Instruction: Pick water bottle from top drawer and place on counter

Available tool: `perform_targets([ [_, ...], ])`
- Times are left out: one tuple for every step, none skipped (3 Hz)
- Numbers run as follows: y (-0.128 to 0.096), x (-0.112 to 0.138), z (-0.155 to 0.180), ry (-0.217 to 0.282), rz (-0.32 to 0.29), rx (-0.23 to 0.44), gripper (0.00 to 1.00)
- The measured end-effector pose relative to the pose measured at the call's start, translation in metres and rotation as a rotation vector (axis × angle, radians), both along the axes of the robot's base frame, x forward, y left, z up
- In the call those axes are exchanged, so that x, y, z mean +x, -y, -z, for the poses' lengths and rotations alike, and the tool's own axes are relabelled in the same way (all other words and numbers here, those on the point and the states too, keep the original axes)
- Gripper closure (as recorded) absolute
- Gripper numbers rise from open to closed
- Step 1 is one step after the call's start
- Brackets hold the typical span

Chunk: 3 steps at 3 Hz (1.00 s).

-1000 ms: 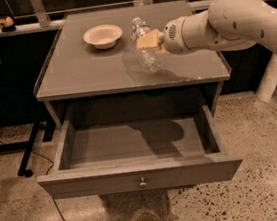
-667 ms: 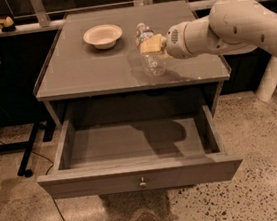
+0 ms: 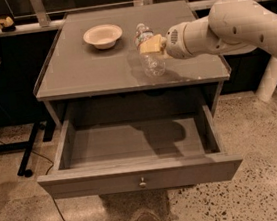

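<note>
Clear plastic bottle being released near neck by fingers of gripper, upright at tabletop right of bowl, base contact unclear, apparently for set-down; drawer open below.

A small white bowl sits upright, and a black cable trails across the speckled floor.

Pincer, over the right half of the worktop, is releasing the bottle and hides its middle. Arm is cut off at the right edge. Bottle label unreadable. Contact between bottle base and worktop cannot be determined.
</note>
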State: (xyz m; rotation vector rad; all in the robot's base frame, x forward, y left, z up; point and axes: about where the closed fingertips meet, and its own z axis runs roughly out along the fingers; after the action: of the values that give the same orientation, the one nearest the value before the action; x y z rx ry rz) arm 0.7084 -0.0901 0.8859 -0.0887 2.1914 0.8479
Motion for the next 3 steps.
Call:
perform_targets([
  [0.0,0.0,0.0,0.0,0.0,0.0,0.37],
  [-0.0001,0.0,0.0,0.0,0.0,0.0,0.13],
  [-0.0002,0.0,0.0,0.0,0.0,0.0,0.0],
])
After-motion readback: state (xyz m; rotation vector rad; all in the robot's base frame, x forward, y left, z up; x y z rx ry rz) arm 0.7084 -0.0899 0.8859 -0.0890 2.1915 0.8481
